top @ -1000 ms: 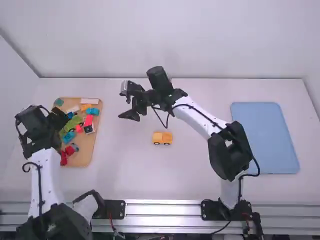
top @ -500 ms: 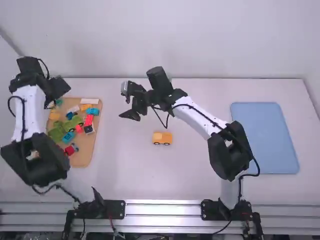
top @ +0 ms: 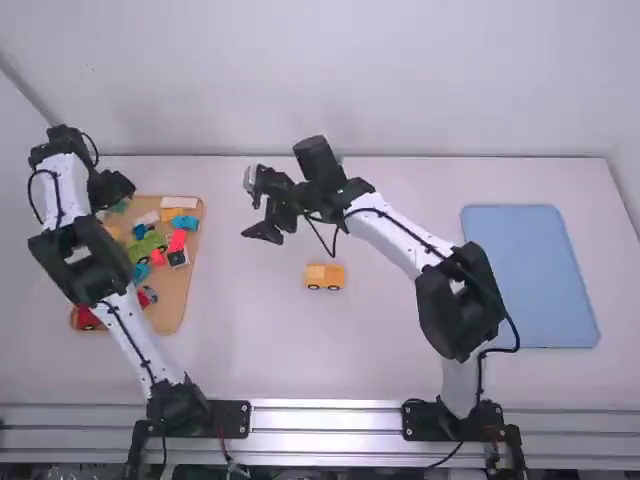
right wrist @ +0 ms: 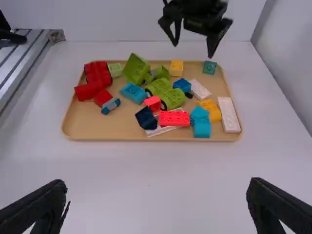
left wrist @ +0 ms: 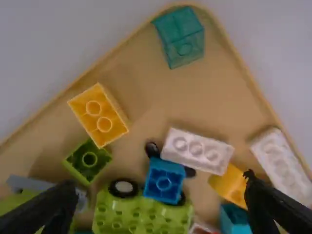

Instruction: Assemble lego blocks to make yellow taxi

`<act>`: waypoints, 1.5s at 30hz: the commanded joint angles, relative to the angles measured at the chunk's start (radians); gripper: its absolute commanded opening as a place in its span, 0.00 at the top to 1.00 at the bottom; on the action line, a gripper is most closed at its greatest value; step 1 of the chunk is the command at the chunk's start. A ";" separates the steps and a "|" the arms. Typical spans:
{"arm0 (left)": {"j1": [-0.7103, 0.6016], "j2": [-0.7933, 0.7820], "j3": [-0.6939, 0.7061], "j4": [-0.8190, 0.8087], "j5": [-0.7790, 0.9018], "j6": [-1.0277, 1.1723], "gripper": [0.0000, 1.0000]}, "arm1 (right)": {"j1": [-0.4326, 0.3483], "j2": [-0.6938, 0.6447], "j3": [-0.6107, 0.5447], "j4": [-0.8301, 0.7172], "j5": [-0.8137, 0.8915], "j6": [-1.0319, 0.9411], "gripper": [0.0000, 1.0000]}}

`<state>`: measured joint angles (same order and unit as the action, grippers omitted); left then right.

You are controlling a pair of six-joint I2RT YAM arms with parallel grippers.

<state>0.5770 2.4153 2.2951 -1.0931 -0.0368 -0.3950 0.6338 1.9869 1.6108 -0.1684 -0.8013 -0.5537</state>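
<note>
Presently, the left gripper (top: 113, 190) is spread above the tray (top: 170, 318). The right gripper (top: 252, 208) is released; 1 yellow car (top: 324, 276) is set on the table (top: 400, 345).

On the surface (top: 390, 350), the tray (top: 172, 310) lies at nine o'clock, the toy car (top: 325, 277) sits near the middle, and the mat (top: 530, 280) lies at three o'clock. In the tray, a corner block (top: 118, 206) lies at eleven o'clock, an edge block (top: 180, 202) at one and an end block (top: 88, 318) at seven, with a wheeled block (top: 148, 243) between them.
</note>
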 commanded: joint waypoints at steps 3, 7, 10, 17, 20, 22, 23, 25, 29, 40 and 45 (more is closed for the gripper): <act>0.054 0.039 -0.045 0.021 -0.005 -0.063 0.18 | -0.001 0.016 0.032 0.000 -0.006 -0.004 0.02; 0.079 0.039 -0.124 0.100 -0.004 -0.092 0.32 | -0.001 0.016 0.032 0.000 -0.006 -0.004 0.02; 0.084 0.039 -0.190 0.163 -0.005 -0.116 0.34 | -0.001 0.016 0.032 0.000 -0.005 -0.004 0.02; 0.076 0.039 -0.278 0.272 0.027 -0.135 0.39 | -0.001 0.016 0.032 0.000 -0.005 -0.004 0.02; 0.076 0.039 -0.287 0.286 0.025 -0.176 0.44 | -0.001 0.016 0.032 -0.001 -0.005 -0.004 0.02; 0.081 0.039 -0.287 0.283 0.024 -0.174 0.44 | -0.001 0.016 0.032 -0.004 -0.005 -0.004 0.02; 0.079 0.039 -0.286 0.283 0.024 -0.174 0.44 | -0.001 0.016 0.032 -0.005 -0.006 -0.004 0.02; 0.077 0.039 -0.286 0.283 0.018 -0.178 0.46 | -0.001 0.016 0.031 -0.005 -0.005 -0.004 0.02; 0.085 0.039 -0.286 0.298 0.026 -0.178 0.61 | -0.001 0.016 0.032 -0.013 -0.005 -0.005 0.02; 0.084 -0.063 -0.232 0.236 0.095 -0.071 0.83 | -0.014 0.016 0.032 -0.023 -0.005 0.008 0.02; 0.070 -0.219 -0.292 0.240 0.104 0.004 0.92 | -0.037 0.016 0.032 -0.023 -0.010 0.009 0.02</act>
<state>0.6609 2.3661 2.0312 -0.8547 0.0483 -0.4583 0.6102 1.9869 1.6108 -0.1909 -0.8013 -0.5518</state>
